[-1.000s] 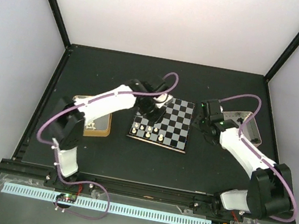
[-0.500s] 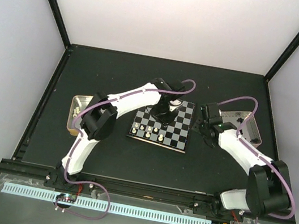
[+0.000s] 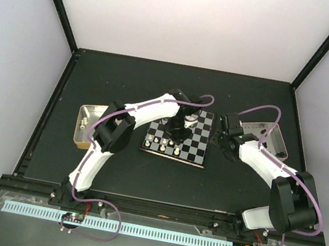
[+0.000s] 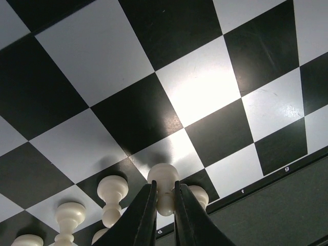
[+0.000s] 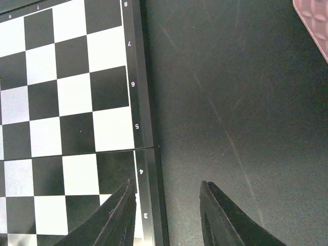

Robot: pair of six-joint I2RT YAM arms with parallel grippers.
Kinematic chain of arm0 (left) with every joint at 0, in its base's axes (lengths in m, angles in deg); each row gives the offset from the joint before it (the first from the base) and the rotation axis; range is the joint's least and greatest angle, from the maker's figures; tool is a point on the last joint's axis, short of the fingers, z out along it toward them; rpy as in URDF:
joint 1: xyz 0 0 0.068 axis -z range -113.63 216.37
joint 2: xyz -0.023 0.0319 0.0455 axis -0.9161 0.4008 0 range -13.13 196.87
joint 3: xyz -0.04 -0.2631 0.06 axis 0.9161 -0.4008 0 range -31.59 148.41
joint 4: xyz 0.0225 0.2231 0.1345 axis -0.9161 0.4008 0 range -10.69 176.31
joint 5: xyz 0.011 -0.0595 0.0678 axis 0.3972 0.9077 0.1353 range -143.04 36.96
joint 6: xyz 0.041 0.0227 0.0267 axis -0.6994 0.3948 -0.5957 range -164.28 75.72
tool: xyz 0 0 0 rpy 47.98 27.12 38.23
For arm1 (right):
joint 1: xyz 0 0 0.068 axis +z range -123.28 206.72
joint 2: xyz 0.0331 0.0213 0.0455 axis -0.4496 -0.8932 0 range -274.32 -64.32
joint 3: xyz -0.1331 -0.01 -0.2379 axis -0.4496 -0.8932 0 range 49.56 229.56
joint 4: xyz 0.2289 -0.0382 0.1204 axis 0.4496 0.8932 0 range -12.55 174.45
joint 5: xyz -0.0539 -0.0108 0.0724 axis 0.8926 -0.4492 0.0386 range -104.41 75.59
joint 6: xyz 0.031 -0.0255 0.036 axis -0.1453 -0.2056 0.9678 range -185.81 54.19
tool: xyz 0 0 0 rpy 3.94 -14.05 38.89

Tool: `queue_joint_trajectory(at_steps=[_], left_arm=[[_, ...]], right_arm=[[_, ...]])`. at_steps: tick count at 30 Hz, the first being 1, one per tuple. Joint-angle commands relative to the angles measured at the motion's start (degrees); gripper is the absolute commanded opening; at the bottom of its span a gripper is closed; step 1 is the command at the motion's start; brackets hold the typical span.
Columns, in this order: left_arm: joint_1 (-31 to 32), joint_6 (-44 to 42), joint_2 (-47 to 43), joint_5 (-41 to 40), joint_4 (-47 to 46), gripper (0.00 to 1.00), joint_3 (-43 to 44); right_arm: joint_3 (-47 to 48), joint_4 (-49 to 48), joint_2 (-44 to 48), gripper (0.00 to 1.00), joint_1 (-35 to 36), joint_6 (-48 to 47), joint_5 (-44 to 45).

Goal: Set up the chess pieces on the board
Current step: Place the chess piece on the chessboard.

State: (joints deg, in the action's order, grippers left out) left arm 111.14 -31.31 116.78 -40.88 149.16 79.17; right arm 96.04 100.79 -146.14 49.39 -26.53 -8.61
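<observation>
On the black tabletop (image 3: 236, 185), the left gripper (image 4: 164, 187) has come down over the black-and-silver chequered board (image 3: 195, 134), pinching a cream-white pawn (image 4: 163, 174) beside the other cream pieces (image 4: 111, 187) near its 6 o'clock edge, likely about to set it down, while the right gripper (image 5: 168, 187) waits open-fingered and empty at 3 o'clock.

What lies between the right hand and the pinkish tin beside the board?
Only bare dark table, as the right wrist view shows: right hand at the bottom, pinkish tin in the top corner.
</observation>
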Motion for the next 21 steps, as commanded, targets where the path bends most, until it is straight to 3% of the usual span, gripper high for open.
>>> queue_joint_trajectory(at_steps=[1,12,21], left_arm=[[0.4,-1.2,1.1,1.4,1.9,0.12,2.8],[0.4,-1.9,2.2,2.5,2.5,0.14,3.0],[0.2,-1.5,2.0,2.3,2.4,0.29,3.7]], right_arm=[[0.4,-1.5,-0.5,0.37,-0.5,-0.6,0.2],[0.3,-1.1,-0.7,0.37,-0.5,-0.1,0.8],[0.4,-0.9,-0.5,0.37,-0.5,0.1,0.4]])
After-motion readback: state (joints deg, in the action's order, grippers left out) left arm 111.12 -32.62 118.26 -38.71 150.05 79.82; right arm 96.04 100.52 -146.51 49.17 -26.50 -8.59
